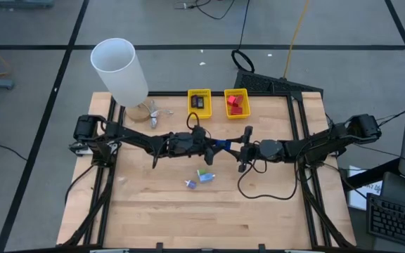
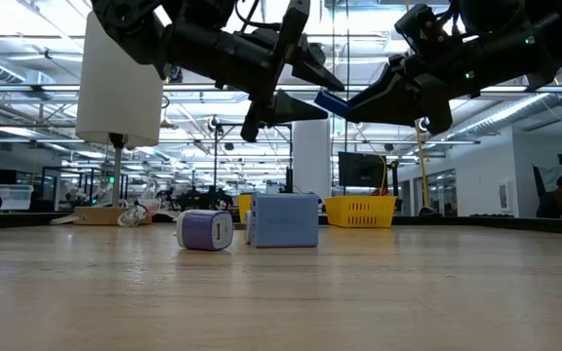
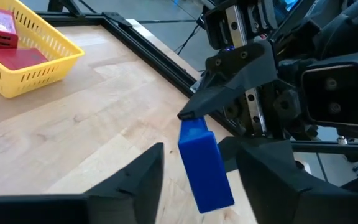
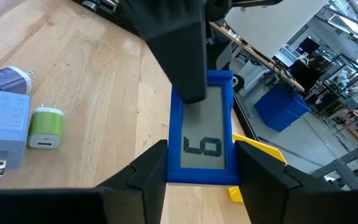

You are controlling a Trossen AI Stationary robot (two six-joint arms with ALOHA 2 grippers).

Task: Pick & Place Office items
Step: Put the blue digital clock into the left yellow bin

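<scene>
Above the middle of the wooden table (image 1: 153, 211), the right gripper (image 4: 197, 163) is clenched on a flat blue rectangular plastic item with a grey screen (image 4: 202, 140). The left gripper (image 3: 197, 174), at its 9 o'clock, stands open around the item's far end.

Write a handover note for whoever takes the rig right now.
Right pincer: shut on the blue item, held in the air over the middle of the table.
Left pincer: open, straddling the same blue item, not yet gripping.
Done: two black items in one yellow basket; red items in the other basket.
Left: blue item; green item, lavender item and light blue item loose on the table.
</scene>
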